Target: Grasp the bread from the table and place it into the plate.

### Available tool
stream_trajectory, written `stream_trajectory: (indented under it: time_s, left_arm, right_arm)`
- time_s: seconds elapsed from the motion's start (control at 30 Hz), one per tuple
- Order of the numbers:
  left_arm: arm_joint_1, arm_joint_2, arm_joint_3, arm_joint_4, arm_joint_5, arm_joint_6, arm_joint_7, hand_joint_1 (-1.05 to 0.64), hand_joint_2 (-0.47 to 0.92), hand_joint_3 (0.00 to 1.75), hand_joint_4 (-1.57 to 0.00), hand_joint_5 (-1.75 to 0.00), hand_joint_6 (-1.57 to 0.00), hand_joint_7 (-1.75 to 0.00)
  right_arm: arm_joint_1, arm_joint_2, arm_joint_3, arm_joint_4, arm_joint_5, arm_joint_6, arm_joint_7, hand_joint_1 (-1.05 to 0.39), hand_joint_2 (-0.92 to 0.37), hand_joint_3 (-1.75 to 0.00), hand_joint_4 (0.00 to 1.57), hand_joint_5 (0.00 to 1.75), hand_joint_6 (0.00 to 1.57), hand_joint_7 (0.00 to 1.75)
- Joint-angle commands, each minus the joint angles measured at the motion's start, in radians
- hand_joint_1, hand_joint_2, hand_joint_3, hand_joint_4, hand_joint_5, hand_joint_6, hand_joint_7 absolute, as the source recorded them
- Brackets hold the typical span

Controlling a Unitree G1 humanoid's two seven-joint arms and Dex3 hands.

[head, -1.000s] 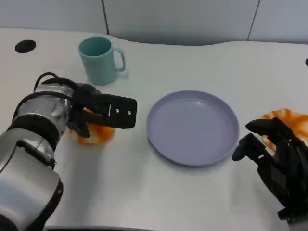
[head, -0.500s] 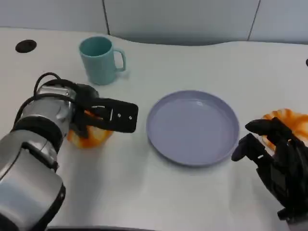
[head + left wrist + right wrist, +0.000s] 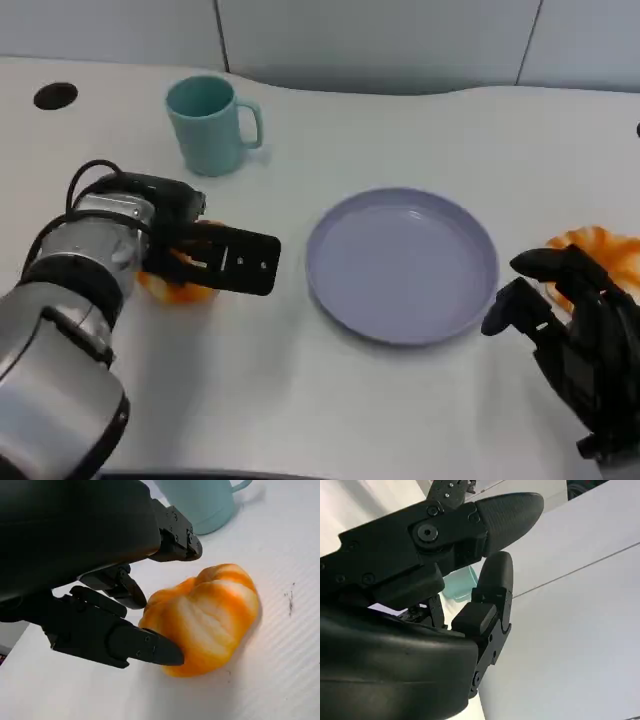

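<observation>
Bread (image 3: 210,617) against left hand (image 3: 215,255) fingers (image 3: 140,647)

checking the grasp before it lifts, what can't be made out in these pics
- Bread, head view: mostly covered by the left hand; whether it is off the table cannot be told.
- Left wrist view: one fingertip touches the bread; contact behind it is hidden.
- Second orange piece, head view: cut by the edge, partly behind the right hand.

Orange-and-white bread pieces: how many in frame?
2. One orange-and-white bread roll lies at the left hand, beside the teal mug. Another orange-and-white piece lies behind the right hand, partly hidden.
</observation>
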Motion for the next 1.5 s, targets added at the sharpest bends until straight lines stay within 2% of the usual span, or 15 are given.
stream_trajectory:
  time_s: [0.03,0.13,0.23,0.43,0.67,0.7,0.77,0.8,0.83,0.9,0.93,0.97,1.03,1.13,1.5]
  left_arm:
    - [0.017,0.011,0.018,0.005,-0.015,0.002,0.009,-0.49,0.92,0.18,-0.65,-0.13,-0.61,-0.01]
    - [0.018,0.011,0.024,0.004,-0.020,0.001,0.009,-0.45,0.92,0.19,-0.65,-0.11,-0.54,0.00]
    - [0.019,0.014,0.034,0.003,-0.025,-0.008,0.009,-0.44,0.92,0.17,-0.68,-0.12,-0.69,-0.08]
    - [0.015,0.014,0.051,0.002,-0.028,-0.015,0.018,-0.32,0.92,0.11,-0.72,-0.12,-0.72,-0.05]
    - [-0.019,0.025,0.066,-0.004,-0.031,-0.046,0.061,-0.20,0.92,0.07,-0.83,-0.15,-0.94,-0.11]
    - [-0.025,0.025,0.067,-0.006,-0.030,-0.047,0.080,-0.20,0.92,0.06,-0.77,-0.38,-0.95,-0.12]
    - [-0.039,0.023,0.057,-0.007,-0.017,-0.044,0.103,-0.24,0.92,0.05,-0.67,-0.56,-0.94,-0.11]
    - [-0.045,0.021,0.050,-0.007,-0.010,-0.041,0.106,-0.24,0.92,0.06,-0.58,-1.09,-0.87,-0.44]
    - [-0.049,0.020,0.047,-0.007,-0.006,-0.039,0.108,-0.24,0.92,0.06,-0.52,-1.30,-0.68,-0.86]
    - [-0.055,0.018,0.054,-0.008,-0.013,-0.048,0.107,-0.24,0.92,0.06,-0.48,-1.46,-0.52,-1.21]
    - [-0.059,0.017,0.063,-0.010,-0.023,-0.058,0.101,-0.35,0.92,0.04,-0.50,-1.46,-0.47,-1.32]
    - [-0.063,0.016,0.067,-0.011,-0.028,-0.066,0.094,-0.41,0.92,0.03,-0.52,-1.32,-0.50,-1.17]
    - [-0.063,0.016,0.067,-0.011,-0.029,-0.083,0.085,-0.60,0.92,0.09,-0.62,-0.59,-0.66,-0.40]
    - [-0.058,0.015,0.067,-0.010,-0.031,-0.097,0.078,-0.76,0.92,0.25,-0.48,-0.08,-0.56,-0.05]
    - [-0.026,-0.005,0.063,-0.003,-0.039,-0.099,0.028,-0.93,0.92,0.46,-0.12,0.00,-0.14,0.00]
  right_arm:
    - [0.009,-0.005,-0.005,-0.012,0.010,-0.008,0.006,-0.57,-0.92,-0.13,0.60,1.70,0.82,0.82]
    - [0.007,-0.005,-0.006,-0.008,0.013,-0.012,0.010,-0.57,-0.92,-0.13,0.61,1.70,0.82,0.82]
    - [0.007,-0.006,-0.007,-0.007,0.013,-0.011,0.012,-0.57,-0.92,-0.13,0.61,1.70,0.82,0.82]
    - [-0.001,-0.014,-0.013,0.003,0.011,-0.012,0.017,-0.57,-0.92,-0.14,0.60,1.71,0.82,0.83]
    - [-0.011,-0.015,-0.017,0.010,0.012,-0.010,0.015,-0.57,-0.92,-0.13,0.60,1.70,0.82,0.82]
    - [-0.014,-0.014,-0.018,0.014,0.012,-0.011,0.015,-0.57,-0.92,-0.13,0.60,1.70,0.82,0.81]
    - [-0.017,-0.014,-0.019,0.017,0.014,-0.010,0.015,-0.57,-0.92,-0.13,0.60,1.70,0.82,0.81]
    - [-0.020,-0.015,-0.020,0.020,0.014,-0.010,0.015,-0.57,-0.92,-0.13,0.60,1.70,0.83,0.81]
    - [-0.021,-0.015,-0.020,0.022,0.014,-0.010,0.014,-0.57,-0.92,-0.13,0.60,1.70,0.83,0.81]
    - [-0.023,-0.014,-0.021,0.022,0.014,-0.008,0.011,-0.57,-0.92,-0.13,0.60,1.71,0.83,0.81]
    - [-0.023,-0.012,-0.021,0.020,0.014,-0.007,0.009,-0.57,-0.92,-0.13,0.60,1.71,0.83,0.80]
    - [-0.024,-0.011,-0.022,0.020,0.013,-0.007,0.005,-0.57,-0.92,-0.13,0.60,1.70,0.83,0.80]
    - [-0.025,-0.011,-0.021,0.021,0.008,-0.009,-0.002,-0.57,-0.92,-0.13,0.59,1.70,0.83,0.80]
    - [-0.027,-0.011,-0.022,0.025,0.010,-0.013,0.001,-0.57,-0.92,-0.13,0.59,1.70,0.82,0.80]
    - [-0.023,-0.017,-0.018,0.017,0.003,-0.004,-0.004,-0.58,-0.92,-0.16,0.58,1.73,0.82,0.83]
